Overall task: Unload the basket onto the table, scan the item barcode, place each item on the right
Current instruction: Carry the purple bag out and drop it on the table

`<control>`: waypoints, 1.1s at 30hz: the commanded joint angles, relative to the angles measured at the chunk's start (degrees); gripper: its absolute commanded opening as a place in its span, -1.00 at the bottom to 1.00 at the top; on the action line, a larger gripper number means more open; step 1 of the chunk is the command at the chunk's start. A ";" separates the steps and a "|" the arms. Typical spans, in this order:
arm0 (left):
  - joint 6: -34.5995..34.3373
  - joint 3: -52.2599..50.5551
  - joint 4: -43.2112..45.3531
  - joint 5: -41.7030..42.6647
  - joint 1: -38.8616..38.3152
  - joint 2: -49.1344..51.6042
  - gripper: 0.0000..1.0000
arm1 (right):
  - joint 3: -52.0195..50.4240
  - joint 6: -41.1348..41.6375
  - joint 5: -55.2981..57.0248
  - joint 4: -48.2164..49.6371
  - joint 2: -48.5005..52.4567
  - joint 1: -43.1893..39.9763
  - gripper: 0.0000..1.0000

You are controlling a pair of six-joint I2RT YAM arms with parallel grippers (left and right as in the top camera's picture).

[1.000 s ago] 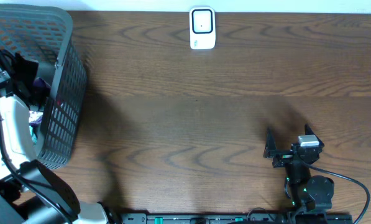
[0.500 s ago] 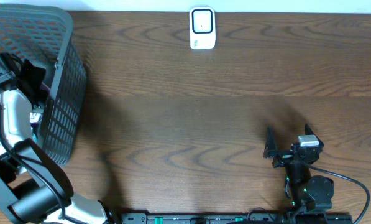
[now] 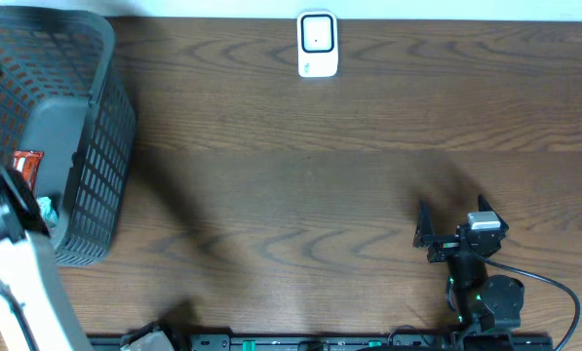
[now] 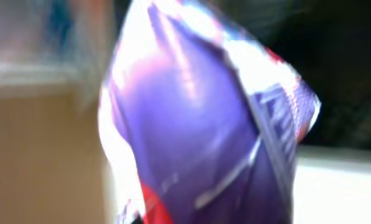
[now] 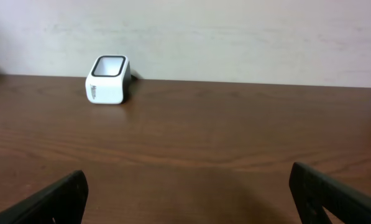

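No brand or wording can be read anywhere. The purple packet [image 4: 197, 124] fills the left wrist view, but it is badly blurred: glossy purple film with a white strip down one side, a red patch at its lower end and pale marks too smeared to make out. The scanner [image 3: 318, 44] is a plain white block with a dark, rounded window on top. The right wrist view shows a small grey marking on its front face, too small to read.

By count there are one scanner, one basket, one purple packet, two arms and two further items in the basket.

The scanner stands at the far edge of the table [image 3: 300, 185], about midway along it. The grey mesh basket [image 3: 96, 146] sits at the far left corner. On its floor lie a red-orange item [image 3: 25, 166] and a teal item [image 3: 45, 207], close together near the basket's near side; what they are cannot be told.

The left arm [image 3: 22, 283] rises at the near left corner and runs off the left edge of the overhead view beside the basket, so the left gripper and the packet cannot be seen from above. The left gripper is closed. The packet hangs right in front of its camera, seemingly pinched, though the fingers themselves do not show.

The right gripper [image 3: 452, 210] sits low near the near edge, towards the right, facing the far edge. Its jaws are spread wide and hold nothing. It is well apart from the scanner.
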 commanded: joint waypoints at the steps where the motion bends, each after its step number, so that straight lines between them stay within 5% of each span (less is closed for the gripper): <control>1: -18.01 0.28 2.71 16.85 -6.14 -0.48 -0.85 | -0.20 -0.57 0.52 -0.15 -0.31 0.37 0.99; 4: -19.82 0.28 -2.14 17.44 -15.43 -0.55 -0.85 | -0.17 -0.57 0.52 -0.15 -0.31 0.37 0.99; 14: -18.58 0.26 -31.19 -1.27 -44.92 11.96 -0.85 | -0.20 -0.55 0.52 -0.15 -0.31 0.37 0.98; 25: -19.04 0.28 -23.39 -1.07 -59.23 34.01 -0.66 | -0.20 -0.55 0.52 -0.15 -0.31 0.37 0.98; 26: -19.04 0.28 -22.25 -1.07 -59.93 35.08 -0.50 | -0.20 -0.55 0.52 -0.15 -0.31 0.37 0.99; 29: -18.99 0.28 -20.06 -1.09 -61.20 36.00 0.47 | -0.20 -0.55 0.52 -0.15 -0.31 0.37 0.99; 33: -18.99 0.28 -18.05 -1.09 -60.65 33.86 0.76 | -0.20 -0.55 0.52 -0.15 -0.31 0.37 0.99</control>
